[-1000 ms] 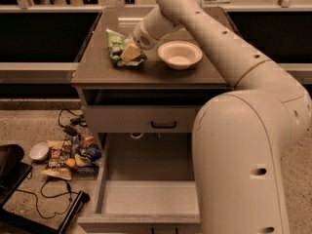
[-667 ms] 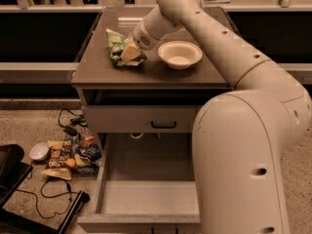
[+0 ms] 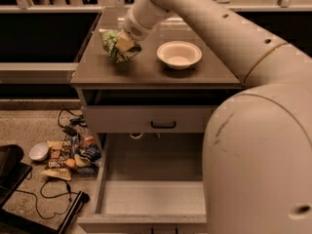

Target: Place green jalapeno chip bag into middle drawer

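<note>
The green jalapeno chip bag [image 3: 116, 45] is crinkly green with white patches and hangs just above the left part of the countertop [image 3: 146, 72]. Its shadow lies under it. My gripper [image 3: 126, 43] is at the bag's right side, at the end of the arm reaching in from the upper right, and is shut on the bag. The middle drawer [image 3: 152, 197] is pulled open below the counter, with its pale floor bare. The arm's large body hides the drawer's right side.
A white bowl [image 3: 179, 55] stands on the counter right of the bag. The top drawer front [image 3: 146, 119] with its black handle is closed. Snack packets [image 3: 68, 156], a small white bowl [image 3: 38, 151] and cables [image 3: 53, 191] lie on the floor at left.
The gripper and the bag have moved a little left and up off the countertop. The white bowl and the drawer have not moved.
</note>
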Controlling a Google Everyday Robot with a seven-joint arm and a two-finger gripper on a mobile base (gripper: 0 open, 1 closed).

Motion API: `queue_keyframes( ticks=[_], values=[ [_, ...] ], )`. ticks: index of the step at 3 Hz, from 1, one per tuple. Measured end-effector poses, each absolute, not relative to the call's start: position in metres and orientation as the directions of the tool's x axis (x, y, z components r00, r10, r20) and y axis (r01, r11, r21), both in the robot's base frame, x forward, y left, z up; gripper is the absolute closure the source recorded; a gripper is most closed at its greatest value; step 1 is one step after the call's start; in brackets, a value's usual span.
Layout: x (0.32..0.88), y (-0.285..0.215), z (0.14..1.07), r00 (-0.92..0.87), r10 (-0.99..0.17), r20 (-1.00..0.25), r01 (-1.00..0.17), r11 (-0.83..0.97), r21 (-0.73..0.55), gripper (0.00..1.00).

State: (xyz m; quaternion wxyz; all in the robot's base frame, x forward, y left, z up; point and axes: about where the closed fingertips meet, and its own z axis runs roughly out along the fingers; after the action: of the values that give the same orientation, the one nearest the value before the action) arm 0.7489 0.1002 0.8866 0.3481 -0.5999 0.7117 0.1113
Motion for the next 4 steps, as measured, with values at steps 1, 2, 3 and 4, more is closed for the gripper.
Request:
queue_keyframes(
  ticks=[1,2,3,4],
  values=[
    [0.701,0.141,0.919,-0.006,-0.856,-0.517,-0.908,0.221,-0.356,1.00],
    [0.650,0.145,0.980,0.036,-0.920,-0.390,-0.857,0.173,-0.486,1.00],
    [0.598,0.114,1.047,0.010,-0.927,-0.375,-0.773,0.230,-0.591,1.00],
    [0.545,0.048,1.086,-0.089,-0.882,-0.462,-0.678,0.393,-0.621,1.00]
  ],
)
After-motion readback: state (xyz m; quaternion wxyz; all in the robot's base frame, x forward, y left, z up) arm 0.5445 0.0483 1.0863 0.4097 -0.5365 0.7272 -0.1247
